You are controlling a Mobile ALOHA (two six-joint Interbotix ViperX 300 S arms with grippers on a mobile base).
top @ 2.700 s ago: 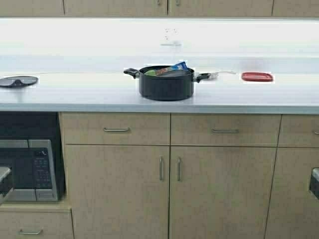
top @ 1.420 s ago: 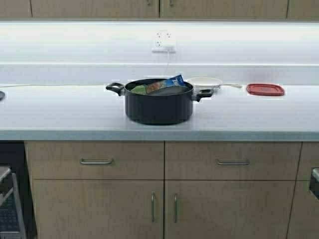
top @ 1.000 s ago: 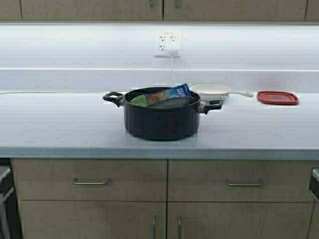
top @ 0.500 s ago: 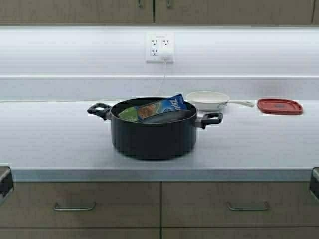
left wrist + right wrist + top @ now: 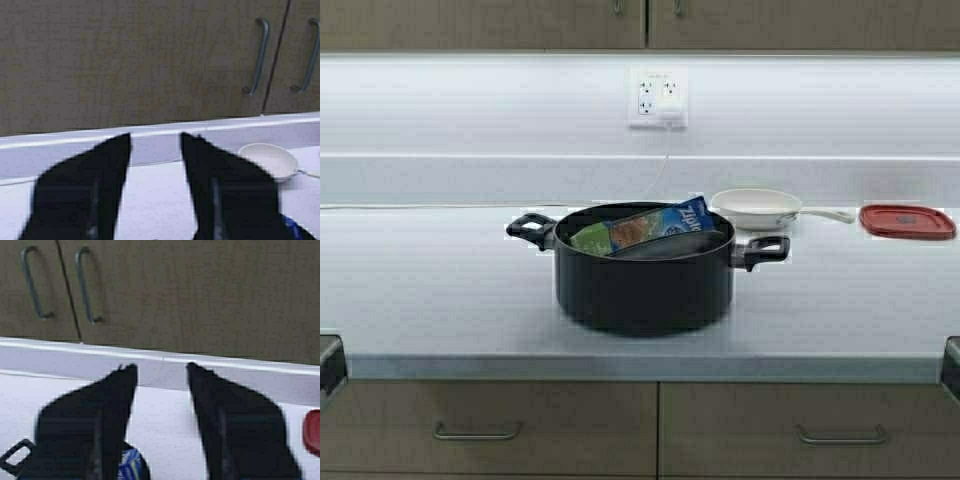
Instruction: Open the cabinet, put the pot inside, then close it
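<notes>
Compared with the earlier high views, the whole scene is shifted and enlarged: the base has been driven closer to the counter, so that the lower cabinet doors seen before are no longer in view, while the things on the counter are taken not to have moved. The pot (image 5: 645, 268) is found upright on the worktop (image 5: 430, 290), near its front edge and roughly centred ahead of the robot, with a blue and green food bag (image 5: 642, 225) lying tilted inside it and a loop handle standing out at each side. Nothing is held and the pot is untouched. The left gripper (image 5: 155, 165) is seen from its wrist camera with both fingers spread apart and nothing between them; the right gripper (image 5: 161, 400) is likewise spread and empty, with the pot's handle and the bag's corner showing beneath it. In the high view only dark corners of the two arms are seen at the lower side edges. Behind the pot a small white frying pan (image 5: 757, 208) is set, and farther to the right a red lid (image 5: 907, 221) lies flat. Two drawer fronts (image 5: 480, 425) are visible under the worktop. By judgement, the task is hardly begun: no cabinet door is shown opened, and opening, placing the pot inside and closing are all left.
</notes>
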